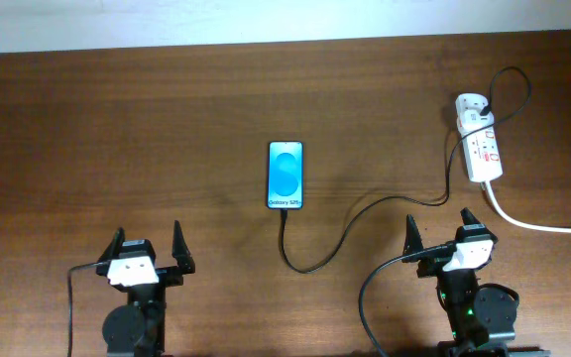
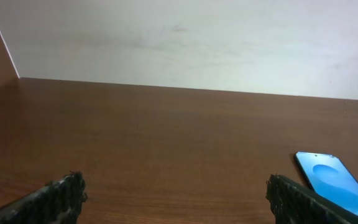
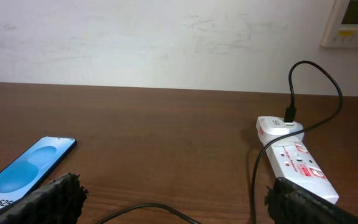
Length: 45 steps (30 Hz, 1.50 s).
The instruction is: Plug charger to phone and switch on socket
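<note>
The phone (image 1: pixel 285 176) lies mid-table with its blue screen lit and its white text strip toward me; it also shows in the left wrist view (image 2: pixel 337 185) and the right wrist view (image 3: pixel 27 171). The thin black charger cable (image 1: pixel 365 213) runs from the phone's near end in a loop to the white socket strip (image 1: pixel 479 144) at the far right, where its black plug (image 3: pixel 289 114) sits in a white adapter. My left gripper (image 1: pixel 149 250) is open and empty near the front left. My right gripper (image 1: pixel 442 231) is open and empty, just in front of the socket (image 3: pixel 294 163).
The socket's thick white cord (image 1: pixel 538 224) trails off the right edge. The wooden table (image 1: pixel 117 139) ends at a white wall at the back. A white wall panel (image 3: pixel 353 22) shows at the upper right of the right wrist view.
</note>
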Tool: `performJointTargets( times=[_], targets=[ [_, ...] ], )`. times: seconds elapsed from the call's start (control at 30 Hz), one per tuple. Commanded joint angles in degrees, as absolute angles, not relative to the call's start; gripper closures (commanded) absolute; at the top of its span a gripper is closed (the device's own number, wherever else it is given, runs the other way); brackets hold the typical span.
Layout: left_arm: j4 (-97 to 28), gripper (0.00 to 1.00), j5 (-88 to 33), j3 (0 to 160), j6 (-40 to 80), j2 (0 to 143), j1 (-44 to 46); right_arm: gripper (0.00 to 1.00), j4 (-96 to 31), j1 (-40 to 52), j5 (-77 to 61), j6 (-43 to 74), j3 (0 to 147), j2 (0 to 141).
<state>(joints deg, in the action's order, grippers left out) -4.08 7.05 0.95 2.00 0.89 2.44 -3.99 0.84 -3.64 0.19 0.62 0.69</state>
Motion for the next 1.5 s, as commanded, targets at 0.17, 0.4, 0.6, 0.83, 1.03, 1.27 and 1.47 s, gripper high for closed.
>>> performJointTargets(
  times=[0.17, 0.4, 0.6, 0.83, 1.03, 1.27, 1.47],
  targets=[
    [-4.4, 0.01, 5.9, 0.5, 0.1, 0.3, 2.1, 0.02, -4.3, 1.1, -3.2, 0.3, 0.3, 0.2],
    [-4.6, 0.01, 5.1, 0.5, -2.5, 0.3, 2.1, 0.02, -4.3, 1.1, -3.2, 0.3, 0.3, 0.2],
    [-4.8, 0.01, 3.3, 0.5, -2.2, 0.3, 2.1, 0.02, -4.3, 1.1, -3.2, 0.3, 0.3, 0.2],
    [-4.8, 0.01, 3.9, 0.6, 2.8, 0.3, 2.1, 0.02, -4.3, 1.1, -3.2, 0.3, 0.3, 0.2],
    [-4.8, 0.01, 4.9, 0.5, 2.7, 0.3, 2.1, 0.02, -4.3, 1.1, -3.2, 0.3, 0.3, 0.2],
    [-4.8, 0.01, 4.2, 0.5, 0.4, 0.3, 2.1, 0.02, -4.3, 1.1, -3.2, 0.3, 0.3, 0.2],
    [-4.6, 0.01, 4.3, 0.5, 0.4, 0.3, 2.1, 0.02, -4.3, 1.1, -3.2, 0.3, 0.3, 0.2]
  ],
)
